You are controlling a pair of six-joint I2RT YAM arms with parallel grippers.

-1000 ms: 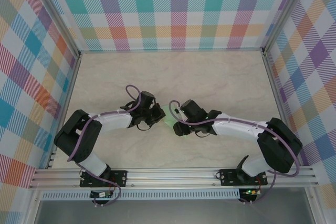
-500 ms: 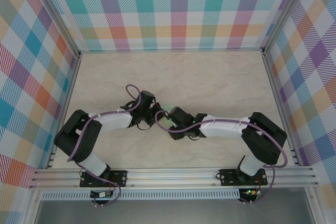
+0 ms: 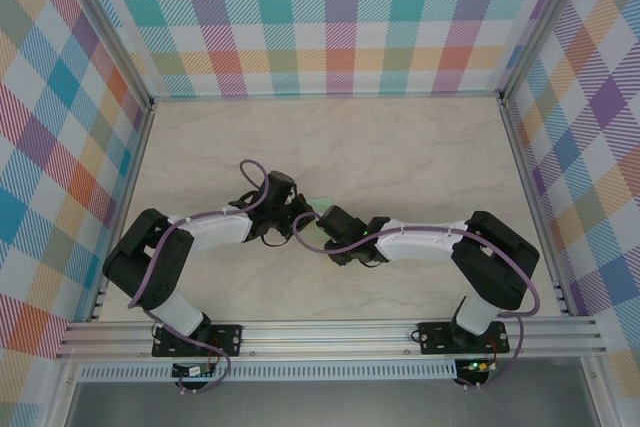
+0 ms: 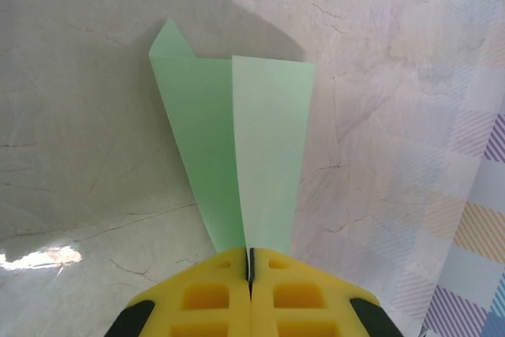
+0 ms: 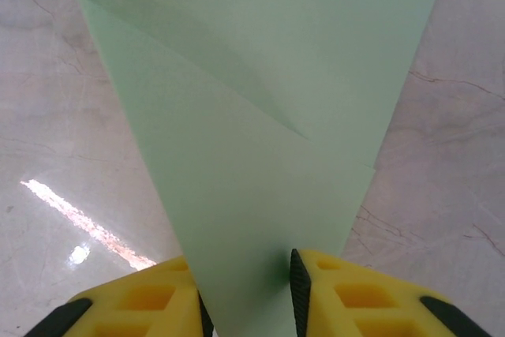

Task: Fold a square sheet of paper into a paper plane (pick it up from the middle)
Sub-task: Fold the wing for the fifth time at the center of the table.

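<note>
Left pincer (image 4: 249,262) is clamped shut on the narrow end of the pale green paper plane (image 4: 237,140), creased wings fanning out ahead. The right pincer (image 5: 248,290) straddles it, can't tell if it's gripping. Open tabletop (image 4: 79,76) all around both.

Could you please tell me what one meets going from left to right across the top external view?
left plaid wall → left arm → paper plane → right arm → right plaid wall

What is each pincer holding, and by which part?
Left pincer: plane, by its narrow end. Right pincer: plane sits between its jaws; grip cannot be told.
</note>
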